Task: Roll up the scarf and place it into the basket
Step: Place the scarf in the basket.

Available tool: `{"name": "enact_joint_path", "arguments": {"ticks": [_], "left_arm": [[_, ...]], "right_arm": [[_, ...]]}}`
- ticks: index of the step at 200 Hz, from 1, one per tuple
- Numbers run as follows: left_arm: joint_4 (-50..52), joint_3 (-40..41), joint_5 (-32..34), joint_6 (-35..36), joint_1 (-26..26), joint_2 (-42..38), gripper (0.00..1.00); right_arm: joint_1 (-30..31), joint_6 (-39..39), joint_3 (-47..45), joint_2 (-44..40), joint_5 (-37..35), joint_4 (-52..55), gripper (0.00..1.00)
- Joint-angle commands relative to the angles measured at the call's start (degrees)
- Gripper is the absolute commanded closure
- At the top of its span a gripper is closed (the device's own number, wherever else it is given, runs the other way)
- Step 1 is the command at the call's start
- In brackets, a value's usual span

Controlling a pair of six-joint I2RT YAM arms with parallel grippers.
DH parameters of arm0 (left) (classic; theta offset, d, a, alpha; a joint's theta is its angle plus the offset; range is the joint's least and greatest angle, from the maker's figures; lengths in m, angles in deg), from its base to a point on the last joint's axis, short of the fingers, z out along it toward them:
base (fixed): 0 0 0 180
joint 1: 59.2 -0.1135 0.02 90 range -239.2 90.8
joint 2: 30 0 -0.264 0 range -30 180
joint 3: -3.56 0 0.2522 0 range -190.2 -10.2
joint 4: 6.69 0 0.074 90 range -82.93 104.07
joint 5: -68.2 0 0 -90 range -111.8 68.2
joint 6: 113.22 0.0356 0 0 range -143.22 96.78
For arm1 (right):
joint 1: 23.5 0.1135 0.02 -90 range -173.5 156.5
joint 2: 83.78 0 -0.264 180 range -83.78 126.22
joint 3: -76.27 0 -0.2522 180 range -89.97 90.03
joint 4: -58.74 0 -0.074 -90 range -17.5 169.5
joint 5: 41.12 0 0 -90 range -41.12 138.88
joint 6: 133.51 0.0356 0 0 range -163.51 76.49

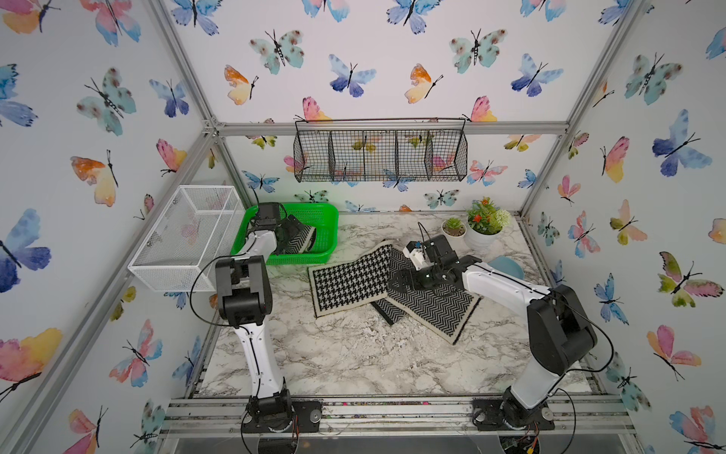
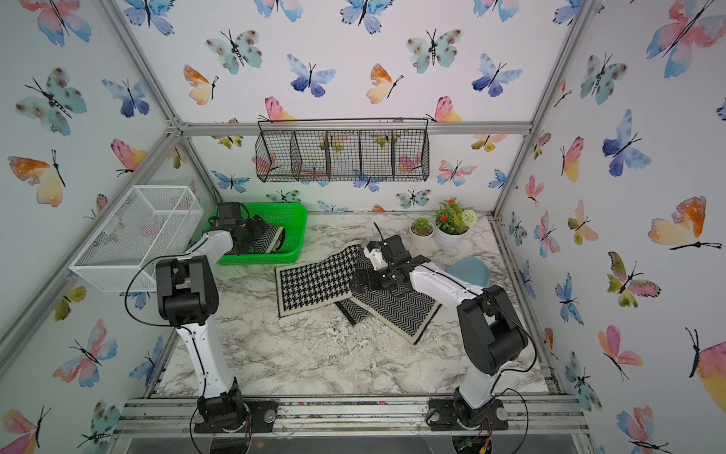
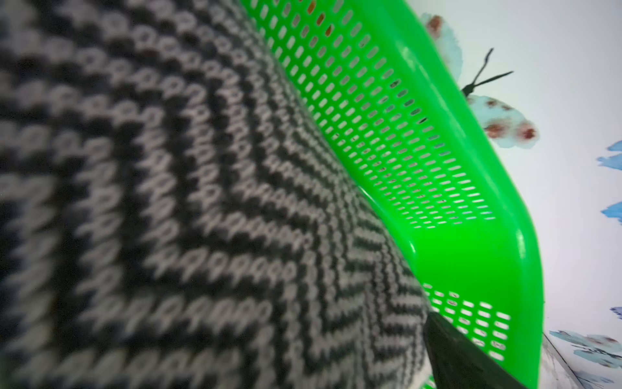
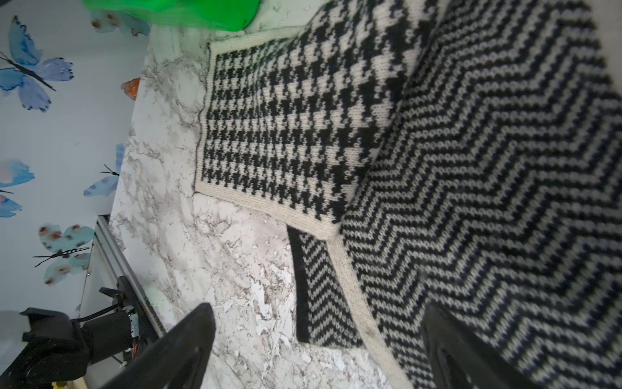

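A rolled black-and-white chevron scarf (image 1: pixel 301 239) (image 2: pixel 268 239) lies inside the green basket (image 1: pixel 316 208) (image 2: pixel 285 208) at the back left. My left gripper (image 1: pixel 294 235) reaches down into the basket with its jaws open on either side of the roll. The left wrist view is filled by the scarf (image 3: pixel 202 202); only one fingertip (image 3: pixel 451 350) shows, beside the basket wall (image 3: pixel 471 252). My right gripper (image 1: pixel 398 285) (image 4: pixel 318 310) hangs open and empty just above a flat chevron scarf (image 1: pixel 436 310) (image 4: pixel 488 168) at mid-table.
A flat houndstooth scarf (image 1: pixel 349 281) (image 4: pixel 286 128) and a narrow dark-edged chevron piece (image 1: pixel 387 310) lie beside the flat scarf. A white wire-mesh box (image 1: pixel 184 236) hangs at the left wall and a black wire rack (image 1: pixel 379 155) at the back. Potted plants (image 1: pixel 485 224) and a blue dish (image 1: pixel 506 267) stand at the back right.
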Motion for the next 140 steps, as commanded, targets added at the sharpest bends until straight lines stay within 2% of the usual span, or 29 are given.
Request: {"name": "enact_joint_path", "arguments": {"ticks": [1, 43, 62, 84, 116, 140], "left_arm": [[1.74, 2.9, 3.47, -0.21, 2.44, -7.85, 0.0], [4.83, 9.62, 2.98, -2.69, 5.69, -15.76, 0.02], [1.52, 17.56, 3.44, -4.02, 9.02, -22.8, 0.02], [-0.31, 25.01, 4.02, -5.26, 13.23, -30.46, 0.02], [2.05, 34.59, 8.32, -5.33, 20.8, -39.54, 0.02], [0.84, 44.64, 7.67, -7.58, 21.59, -44.72, 0.01]], "right_arm": [[-0.26, 0.25, 0.3, 0.45, -4.46, -0.77, 0.02], [-0.33, 2.05, -1.17, 0.44, -7.78, -3.33, 0.02], [-0.76, 2.69, -3.75, -1.3, -11.5, -6.03, 0.02], [-1.73, 2.78, -4.7, -2.09, -14.74, -3.97, 0.02], [-2.99, 5.84, -10.89, -7.67, -20.05, -3.46, 0.02], [-3.25, 9.6, -16.06, -13.14, -25.29, -2.19, 0.02]]}}
